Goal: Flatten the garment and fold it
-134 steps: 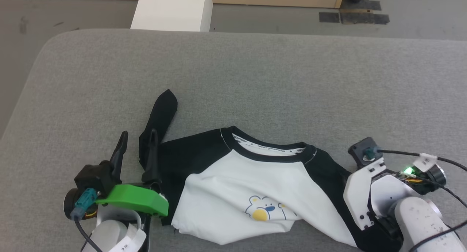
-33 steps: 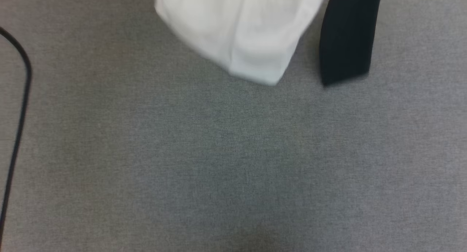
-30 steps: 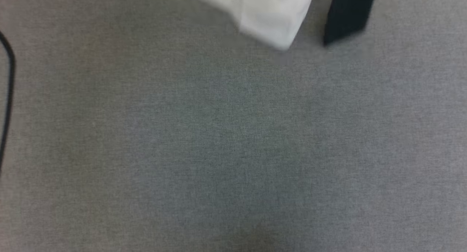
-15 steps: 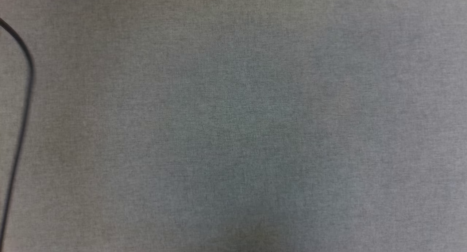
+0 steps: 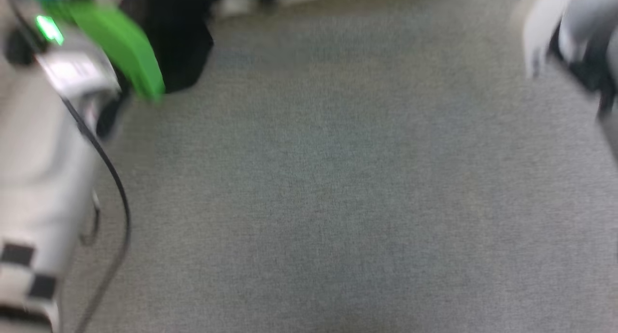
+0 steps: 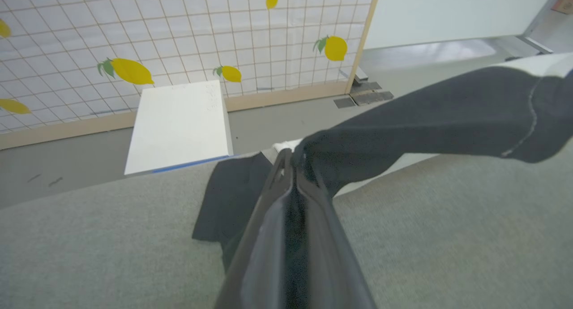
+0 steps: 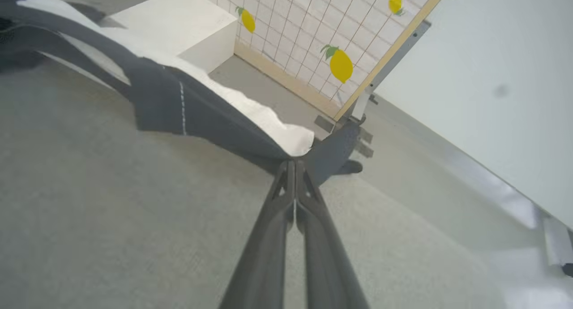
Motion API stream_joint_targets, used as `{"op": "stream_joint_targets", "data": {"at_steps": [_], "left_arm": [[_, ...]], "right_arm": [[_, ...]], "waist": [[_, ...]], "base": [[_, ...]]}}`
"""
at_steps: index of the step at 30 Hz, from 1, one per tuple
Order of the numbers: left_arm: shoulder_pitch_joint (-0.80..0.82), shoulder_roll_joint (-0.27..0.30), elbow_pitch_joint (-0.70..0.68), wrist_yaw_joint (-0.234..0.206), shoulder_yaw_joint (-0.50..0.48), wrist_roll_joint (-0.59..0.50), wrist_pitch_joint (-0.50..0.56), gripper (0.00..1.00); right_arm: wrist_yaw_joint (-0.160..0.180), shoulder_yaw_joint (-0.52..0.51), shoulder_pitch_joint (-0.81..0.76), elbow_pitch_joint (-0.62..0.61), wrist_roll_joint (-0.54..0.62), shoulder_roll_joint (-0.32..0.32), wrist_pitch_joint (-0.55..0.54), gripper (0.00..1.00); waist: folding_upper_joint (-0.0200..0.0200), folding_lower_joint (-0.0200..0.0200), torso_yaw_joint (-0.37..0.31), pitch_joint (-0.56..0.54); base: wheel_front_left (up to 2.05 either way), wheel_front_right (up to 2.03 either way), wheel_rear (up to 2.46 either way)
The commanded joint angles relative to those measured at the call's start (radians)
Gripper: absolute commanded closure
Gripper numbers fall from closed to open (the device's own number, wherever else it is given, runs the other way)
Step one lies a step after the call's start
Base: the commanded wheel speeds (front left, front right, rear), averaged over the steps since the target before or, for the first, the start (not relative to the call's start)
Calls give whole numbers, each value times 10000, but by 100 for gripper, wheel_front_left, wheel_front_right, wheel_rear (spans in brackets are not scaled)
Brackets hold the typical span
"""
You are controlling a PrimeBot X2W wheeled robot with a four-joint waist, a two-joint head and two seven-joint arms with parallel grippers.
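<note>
A grey padded surface (image 5: 338, 188) spreads beneath the robot, with a lemon-print grid screen (image 6: 179, 40) standing on the floor beyond its far edge. The garment (image 6: 425, 116), black sleeves and white body, is held up and stretched between the two grippers, above the surface near that far edge. One black sleeve droops from the left gripper down onto the grey cloth. The garment's print side cannot be made out, and its middle runs out of both wrist views. A white box (image 6: 179, 125) stands on the floor between surface and screen. Faint marks (image 6: 210, 98) on its top are too small to read.

In the blurred head view, the pale left forearm (image 5: 34, 154) carries a green cover (image 5: 120, 48), a black-and-white checkered patch (image 5: 24, 270) and a dark cable (image 5: 116, 178). The right arm (image 5: 569, 29) is cut off at the top corner.

The left gripper (image 6: 291, 159) is clenched on a bunch of black fabric at its fingertips. The right gripper (image 7: 293, 165) is likewise pinched tight on the garment's black-and-white edge.
</note>
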State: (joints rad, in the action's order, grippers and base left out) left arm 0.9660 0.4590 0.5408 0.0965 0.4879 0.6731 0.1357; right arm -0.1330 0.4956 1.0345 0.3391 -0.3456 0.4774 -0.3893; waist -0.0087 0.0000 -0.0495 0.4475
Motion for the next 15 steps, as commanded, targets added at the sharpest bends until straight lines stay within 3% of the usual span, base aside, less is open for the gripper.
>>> {"op": "stream_joint_targets", "data": {"at_steps": [1,7,15], "left_arm": [[-712,154,-197,88,146,259,269,100],[-3373,567,-1605,91,643,1089,1413,100],[-6587,1122,-3739,-910,799,1868,1992,100]], "right_arm": [[23,-23,-800,-426,-273,254,-295,100],[23,-593,-4178,-2602,-953,958,-1878,100],[23,-1990,-8337,-4936,-781,599,-3718,100]], "waist": [[84,0,54,-837],[84,0,109,-1584],[84,0,171,-2266]], "base": [[0,0,0],[0,0,0],[0,0,0]]}}
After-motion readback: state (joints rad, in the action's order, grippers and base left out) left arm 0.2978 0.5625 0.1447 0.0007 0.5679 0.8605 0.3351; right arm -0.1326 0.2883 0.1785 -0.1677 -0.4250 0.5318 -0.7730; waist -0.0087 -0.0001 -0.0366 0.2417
